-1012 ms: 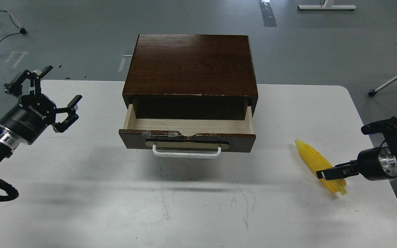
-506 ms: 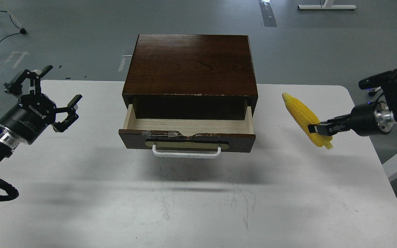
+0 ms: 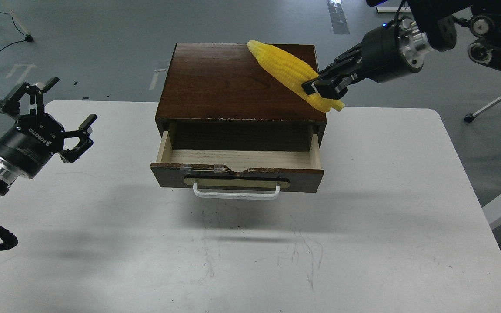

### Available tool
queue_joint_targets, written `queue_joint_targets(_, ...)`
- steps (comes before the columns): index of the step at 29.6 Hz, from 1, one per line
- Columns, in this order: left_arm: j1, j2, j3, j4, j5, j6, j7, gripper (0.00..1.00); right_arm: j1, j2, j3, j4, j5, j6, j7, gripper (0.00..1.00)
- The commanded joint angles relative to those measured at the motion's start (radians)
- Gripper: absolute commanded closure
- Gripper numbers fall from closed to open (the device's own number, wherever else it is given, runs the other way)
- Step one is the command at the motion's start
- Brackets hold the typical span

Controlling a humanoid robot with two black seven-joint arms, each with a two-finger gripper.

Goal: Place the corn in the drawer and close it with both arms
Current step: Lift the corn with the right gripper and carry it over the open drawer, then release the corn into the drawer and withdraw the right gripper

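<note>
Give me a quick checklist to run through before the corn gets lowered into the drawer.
1. Grip: right gripper shut on the corn near its thick end: ok.
2. Drawer open, pale floor showing nothing inside: ok.
3. Corn over the opening: not ok; in this view it lies over the cabinet top, behind the opening.
4. Corn's height above the cabinet: cannot tell from one view.
5. Left gripper open, off to the left, away from the drawer: ok.
6. Handle unobstructed for closing: ok.
</note>
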Motion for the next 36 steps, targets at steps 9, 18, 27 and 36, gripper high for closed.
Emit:
queue_joint_targets(9,0.0,0.018,0.0,0.0,0.0,0.0,0.0,0.01,0.008,0.232,-0.134,-0.04,-0.034,-0.123,0.0,0.82)
queue_joint_targets(18,0.0,0.032,0.0,-0.001,0.0,0.0,0.0,0.01,-0.011,0.264,-0.154,-0.063,-0.03,-0.147,0.0,0.28)
queue_joint_targets(27,0.0,0.032,0.0,-0.001,0.0,0.0,0.0,0.01,-0.008,0.244,-0.139,-0.065,0.002,-0.185,0.0,0.02)
queue_joint_targets(36,0.0,0.032,0.0,0.0,0.0,0.0,0.0,0.01,0.057,0.08,-0.033,-0.068,0.269,-0.189,0.0,0.01)
